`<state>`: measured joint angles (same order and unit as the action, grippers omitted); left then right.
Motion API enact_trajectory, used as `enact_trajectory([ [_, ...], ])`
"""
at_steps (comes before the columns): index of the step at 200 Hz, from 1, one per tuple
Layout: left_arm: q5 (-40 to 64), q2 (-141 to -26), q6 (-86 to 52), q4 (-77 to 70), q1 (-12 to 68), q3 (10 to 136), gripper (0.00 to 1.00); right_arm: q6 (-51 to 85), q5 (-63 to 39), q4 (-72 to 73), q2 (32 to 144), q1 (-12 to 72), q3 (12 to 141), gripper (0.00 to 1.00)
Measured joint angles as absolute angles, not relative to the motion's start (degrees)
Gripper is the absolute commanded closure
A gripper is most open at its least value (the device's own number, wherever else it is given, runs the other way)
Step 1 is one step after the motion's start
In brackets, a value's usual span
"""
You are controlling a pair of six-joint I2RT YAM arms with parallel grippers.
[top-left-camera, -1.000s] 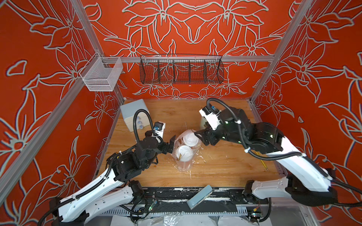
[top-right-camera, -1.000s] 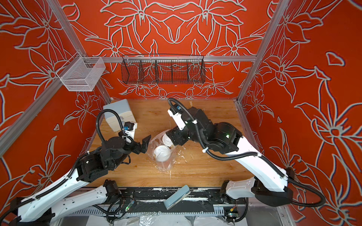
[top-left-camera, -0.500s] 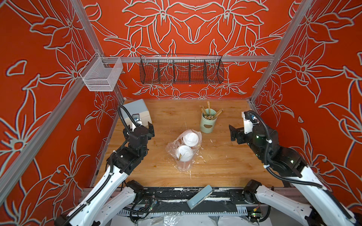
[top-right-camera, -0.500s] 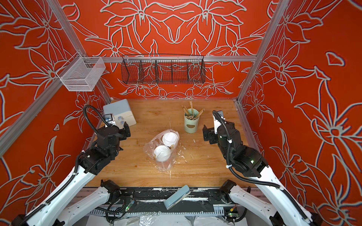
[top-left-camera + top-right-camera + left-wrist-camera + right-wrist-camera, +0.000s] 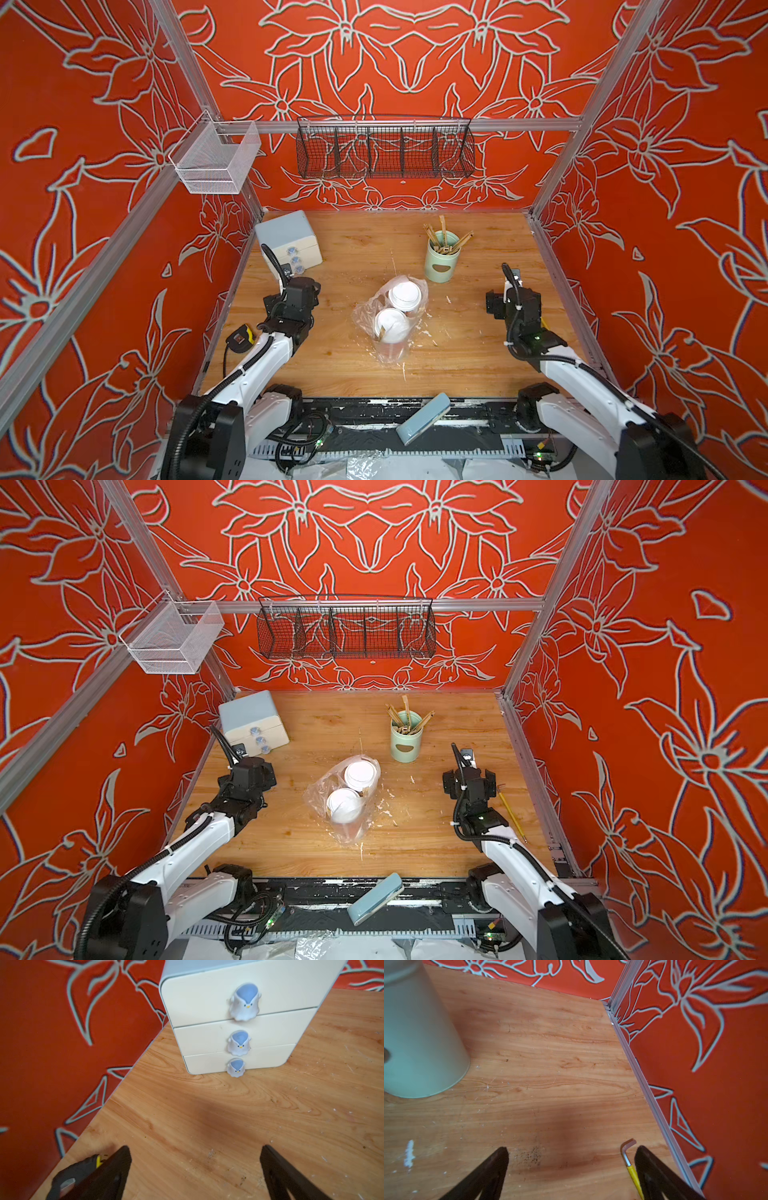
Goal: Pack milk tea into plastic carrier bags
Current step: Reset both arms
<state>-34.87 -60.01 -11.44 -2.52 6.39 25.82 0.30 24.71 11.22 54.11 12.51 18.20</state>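
Note:
Two milk tea cups with white dome lids (image 5: 404, 295) (image 5: 392, 326) stand together inside the clear, crinkly plastic carrier bag (image 5: 362, 312) in the middle of the table, seen in both top views (image 5: 360, 774). My left gripper (image 5: 298, 289) (image 5: 195, 1148) hangs open near the table's left side, facing the small drawer chest, with only bare wood between its fingers. Near the right side my right gripper (image 5: 514, 300) (image 5: 571, 1149) is open and empty too. Both are well apart from the bag.
A mint-green cylinder of wooden sticks (image 5: 441, 262) stands behind the bag. A cream drawer chest (image 5: 289, 241) sits at the back left. A black-yellow tape measure (image 5: 239, 337) lies by the left arm and a yellow-handled hex key (image 5: 628, 1157) by the right fingers. A blue-grey slab (image 5: 424, 417) lies on the front rail.
Both arms have drawn back from the bag to the table's left and right sides. The bag with the two cups stays where it was.

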Motion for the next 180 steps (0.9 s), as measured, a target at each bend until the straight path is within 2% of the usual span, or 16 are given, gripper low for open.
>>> enact_trajectory([
  [32,-31.2,-64.5,-10.8,-10.2,5.2,23.4,0.03,0.4,22.4,26.4,63.0,9.0,15.4,0.03],
  [93,-23.3,-75.0,-6.6,-20.6,3.9,24.3,0.0,-0.4,19.0,46.8,81.0,7.7,15.1,0.03],
  [137,-14.2,-76.7,-4.8,-25.0,0.3,23.8,0.02,-1.3,12.5,48.3,81.6,6.0,15.7,0.03],
  [180,-10.2,-77.1,-3.8,-26.4,0.0,23.3,0.03,-1.3,7.2,46.5,81.6,3.6,17.8,0.03],
])
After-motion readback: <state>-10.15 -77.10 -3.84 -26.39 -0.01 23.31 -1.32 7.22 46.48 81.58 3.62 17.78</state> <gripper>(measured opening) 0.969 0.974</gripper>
